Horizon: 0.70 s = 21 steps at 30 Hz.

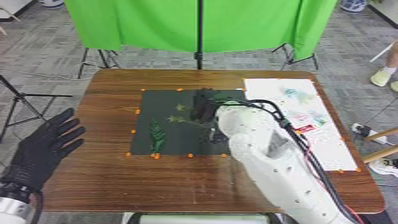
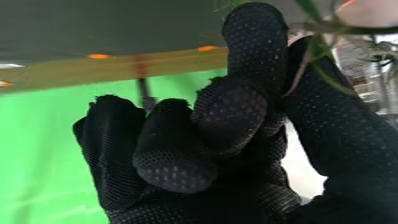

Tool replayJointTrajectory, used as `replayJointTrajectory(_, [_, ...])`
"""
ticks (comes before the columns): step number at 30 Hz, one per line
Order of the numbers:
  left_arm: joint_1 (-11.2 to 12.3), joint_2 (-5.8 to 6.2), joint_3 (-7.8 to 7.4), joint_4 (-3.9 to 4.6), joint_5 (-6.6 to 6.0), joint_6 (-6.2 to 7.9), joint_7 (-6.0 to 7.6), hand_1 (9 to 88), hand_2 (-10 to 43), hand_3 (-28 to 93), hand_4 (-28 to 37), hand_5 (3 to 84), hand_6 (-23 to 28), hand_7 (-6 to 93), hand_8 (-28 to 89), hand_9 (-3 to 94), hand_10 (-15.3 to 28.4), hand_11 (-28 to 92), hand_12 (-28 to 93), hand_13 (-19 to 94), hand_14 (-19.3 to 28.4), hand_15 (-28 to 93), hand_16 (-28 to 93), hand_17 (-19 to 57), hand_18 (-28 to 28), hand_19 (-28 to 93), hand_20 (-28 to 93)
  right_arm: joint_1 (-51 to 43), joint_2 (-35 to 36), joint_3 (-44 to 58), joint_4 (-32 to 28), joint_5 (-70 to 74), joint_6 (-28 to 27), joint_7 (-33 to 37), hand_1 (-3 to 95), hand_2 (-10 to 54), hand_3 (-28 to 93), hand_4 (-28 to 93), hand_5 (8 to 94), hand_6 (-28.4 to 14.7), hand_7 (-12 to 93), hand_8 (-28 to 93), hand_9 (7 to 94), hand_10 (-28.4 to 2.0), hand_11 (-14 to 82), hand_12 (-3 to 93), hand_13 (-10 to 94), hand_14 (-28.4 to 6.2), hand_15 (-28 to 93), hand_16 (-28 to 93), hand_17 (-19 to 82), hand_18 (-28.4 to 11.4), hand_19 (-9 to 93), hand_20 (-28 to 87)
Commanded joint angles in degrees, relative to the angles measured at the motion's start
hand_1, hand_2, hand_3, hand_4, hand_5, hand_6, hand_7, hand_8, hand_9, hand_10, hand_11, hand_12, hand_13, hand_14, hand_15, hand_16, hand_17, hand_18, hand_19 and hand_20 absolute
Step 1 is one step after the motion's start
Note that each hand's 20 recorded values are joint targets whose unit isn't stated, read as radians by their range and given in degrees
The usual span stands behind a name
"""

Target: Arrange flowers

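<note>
Had the fingers of the right hand (image 2: 235,112) bent well in toward the palm, with the thumb close beside a straighter finger, seemingly pinched on the thin stem of a green sprig (image 2: 355,30); could not tell how firmly. Saw that hand over the dark mat (image 1: 188,142), at one o'clock from its middle, with leafy tips (image 1: 180,107) at eleven, perhaps part of the same sprig. Saw a long leaf (image 1: 157,136) on the mat at eight o'clock. Had the left hand (image 1: 44,141) well apart at nine o'clock, straight-fingered and holding nothing, by the edge of the brown table (image 1: 107,175).

Judged the step to be placing the sprig. Called for lowering the stem nearly flat, settling the lower end first, then letting the tips fan away from the leaf. Needed a light pinch and a slow release before lifting straight up, lest the glove snag a frond.

Counted two hands, one table, one mat, one long leaf, one held sprig and one white sheet (image 1: 338,155) at three o'clock. On it, made out two clusters: a pale blue cluster (image 1: 296,94) at two o'clock, a pink cluster (image 1: 302,120) at three. Could not number single blooms.
</note>
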Motion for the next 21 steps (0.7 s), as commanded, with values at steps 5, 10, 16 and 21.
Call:
replayJointTrajectory(5, [-0.3,-0.05,0.46,0.78,0.16,0.02,-1.16,24.5,-3.1,69,-28.3,24.8,1.8,20.5,-12,19.2,9.5,21,16,13,11.7,32,0,-12.0,18.1,40,8,-1.6,-2.3,-5.8,6.6,-15.0,8.5,0.7,40.1,-8.9,84,-28,88.8,-0.6,42,0,93.7,-6.4,57.7,24.9,86,-6.1,79,32,54,-21.7,93,66])
replayJointTrajectory(10, [-1.0,0.22,0.85,1.15,0.11,-0.27,-1.51,24.5,-3.2,69,-28.3,24.8,1.8,20.5,-12,19.2,9.5,21,16,13,11.7,32,0,-12.0,18.1,40,8,-1.5,-2.5,-7.1,7.1,-16.9,8.0,3.8,39.9,-9.2,84,-28,89.2,-0.4,42,0,93.7,-5.9,58.2,23.9,87,-5.1,78,31,56,-21.5,93,66])
replayJointTrajectory(16, [-1.2,0.43,1.08,1.35,0.19,-0.68,-1.71,24.5,-3.2,69,-28.3,24.7,1.7,20.6,-12,19.2,9.5,21,16,13,11.7,32,0,-12.0,18.1,40,8,-1.7,-3.5,-7.7,7.6,-17.1,5.8,6.1,39.8,-9.4,85,-28,89.4,-0.3,42,0,93.7,-5.6,58.8,22.9,89,-4.4,78,30,57,-21.5,93,66])
replayJointTrajectory(21, [-1.2,0.98,1.13,1.48,0.00,-0.64,-1.71,24.4,-3.2,69,-28.3,24.7,1.7,20.6,-12,19.2,9.5,21,16,13,11.6,32,0,-12.0,18.1,40,8,-1.4,-4.3,-7.9,7.9,-16.1,3.7,6.6,39.2,-9.1,85,-28,89.8,-0.1,41,0,93.7,-5.5,59.0,22.4,89,-4.2,77,30,57,-21.5,93,66])
